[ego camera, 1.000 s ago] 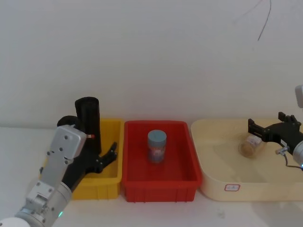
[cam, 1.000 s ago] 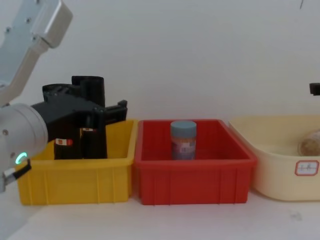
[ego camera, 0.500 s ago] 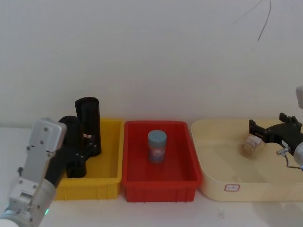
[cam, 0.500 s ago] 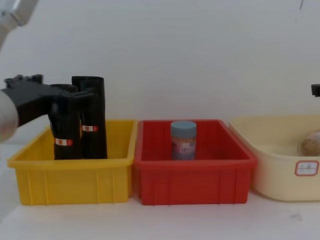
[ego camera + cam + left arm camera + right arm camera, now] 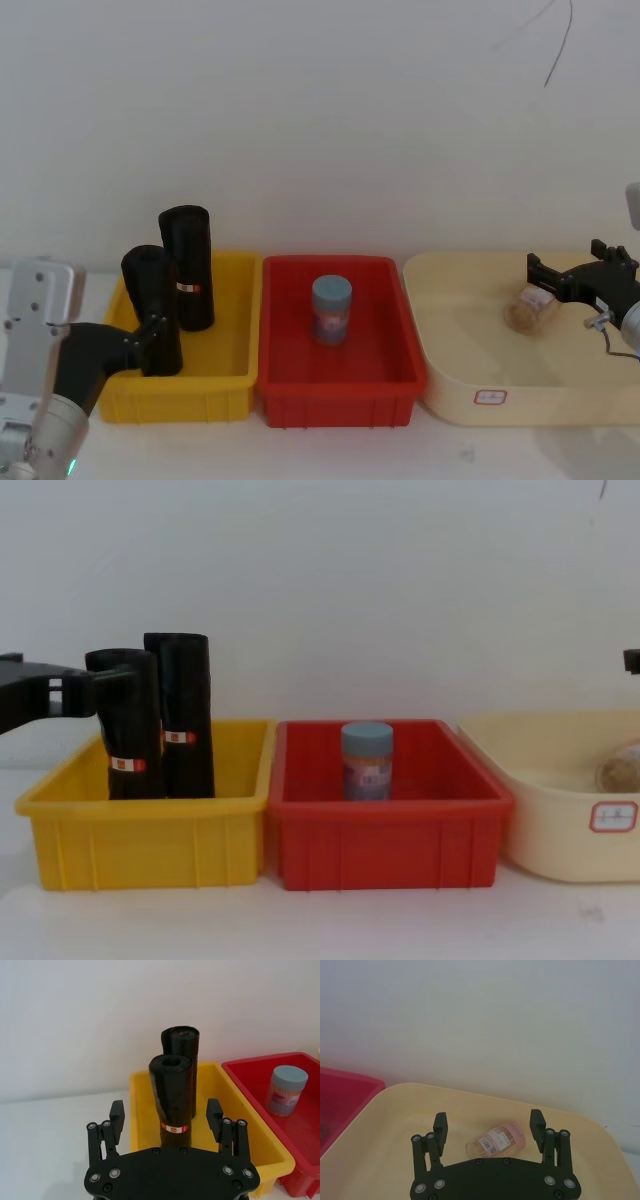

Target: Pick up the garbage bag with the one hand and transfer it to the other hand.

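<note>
- Left end effector [image 5: 166, 1110] is spread open, its fingers [image 5: 116, 1116] showing either side of the garbage bag [image 5: 171, 1091]. It looks lined up for a side grasp and nothing is clamped yet. Whether it already reaches around the roll, I cannot tell.
- That garbage bag stands upright in the yellow bin [image 5: 190, 400] at the desk's left end. It is just beside the taller roll [image 5: 187, 260], so approaching from the bin's outer side probably keeps clear of that neighbour.
- Right end effector [image 5: 489, 1125] hangs open over the cream tub [image 5: 450, 395] near the right edge, seemingly parked to receive.
</note>
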Controlling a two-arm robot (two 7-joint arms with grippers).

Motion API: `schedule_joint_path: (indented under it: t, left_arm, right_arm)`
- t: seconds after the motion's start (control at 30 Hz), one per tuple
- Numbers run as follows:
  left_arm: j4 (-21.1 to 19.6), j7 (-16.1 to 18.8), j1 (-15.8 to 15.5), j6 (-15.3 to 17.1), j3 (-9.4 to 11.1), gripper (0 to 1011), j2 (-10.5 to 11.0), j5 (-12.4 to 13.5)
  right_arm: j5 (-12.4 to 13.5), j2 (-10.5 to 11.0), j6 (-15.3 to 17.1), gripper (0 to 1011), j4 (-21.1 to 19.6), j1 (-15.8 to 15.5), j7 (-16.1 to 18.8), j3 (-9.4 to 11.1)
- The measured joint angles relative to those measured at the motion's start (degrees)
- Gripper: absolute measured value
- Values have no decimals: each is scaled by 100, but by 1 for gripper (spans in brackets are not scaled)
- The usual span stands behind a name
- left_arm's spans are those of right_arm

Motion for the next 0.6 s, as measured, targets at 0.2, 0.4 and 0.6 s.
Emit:
schedule_joint_path:
  t: [0.2, 0.4, 0.6]
  left_arm:
    - [97, -110, -4, 37, -134, 1001, -96, -226]
    - [463, -478, -176, -27, -235, 1001, -163, -515]
    - [753, -731, -333, -131, -282, 1001, -196, -654]
  right_arm:
    - [0, 0, 0, 1001, -1, -1, 0, 0]
    - [0, 0, -1, 1001, -1, -1, 0, 0]
    - [0, 0, -1, 1001, -1, -1, 1, -1]
